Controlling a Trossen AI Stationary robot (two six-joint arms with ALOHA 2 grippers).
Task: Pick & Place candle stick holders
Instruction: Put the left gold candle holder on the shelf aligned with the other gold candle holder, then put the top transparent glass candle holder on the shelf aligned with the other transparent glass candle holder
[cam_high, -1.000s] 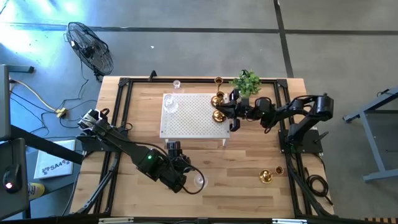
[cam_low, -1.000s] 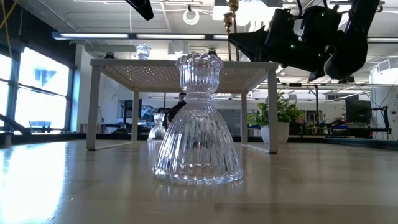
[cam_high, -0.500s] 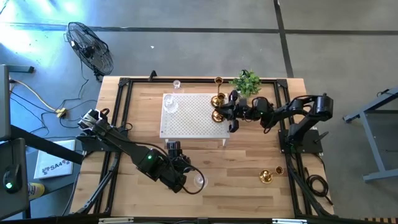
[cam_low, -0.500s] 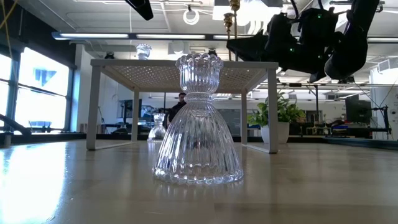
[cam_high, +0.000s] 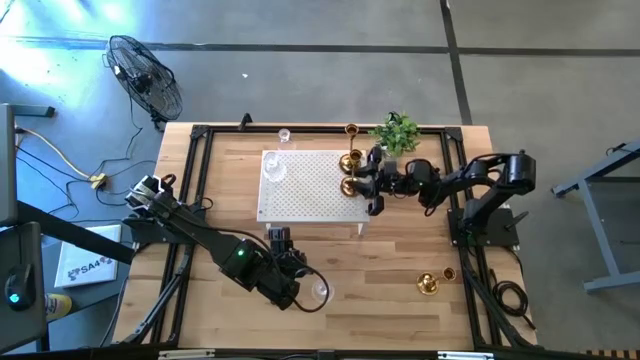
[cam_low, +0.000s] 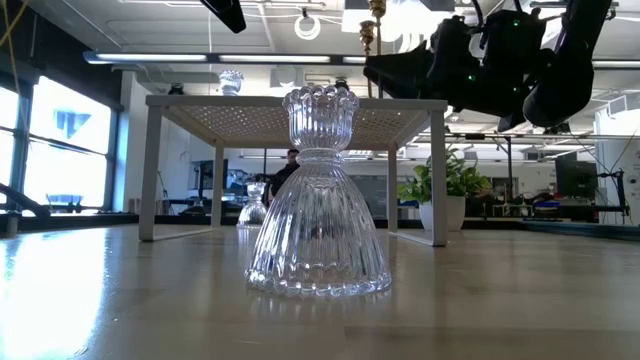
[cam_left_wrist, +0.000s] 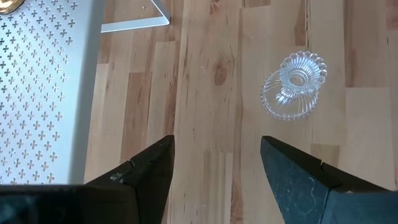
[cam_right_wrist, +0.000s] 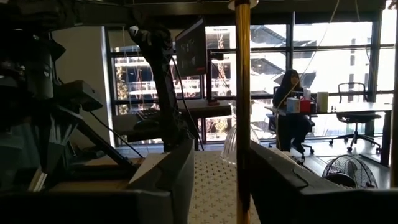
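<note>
Your right gripper (cam_high: 362, 186) sits at the right edge of the white perforated platform (cam_high: 305, 190), fingers parted around a brass candle stick holder (cam_right_wrist: 242, 112) standing there, not clamped. Your left gripper (cam_left_wrist: 214, 165) hangs spread, empty, near a clear glass candle stick holder (cam_left_wrist: 293, 84) on the wooden table (cam_high: 400, 260).

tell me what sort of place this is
Probably a robotics lab set in an open office: a wooden worktable with a black frame carrying two arms, a pedestal fan on the concrete floor, and desks, monitors and a seated person by big windows behind.
</note>
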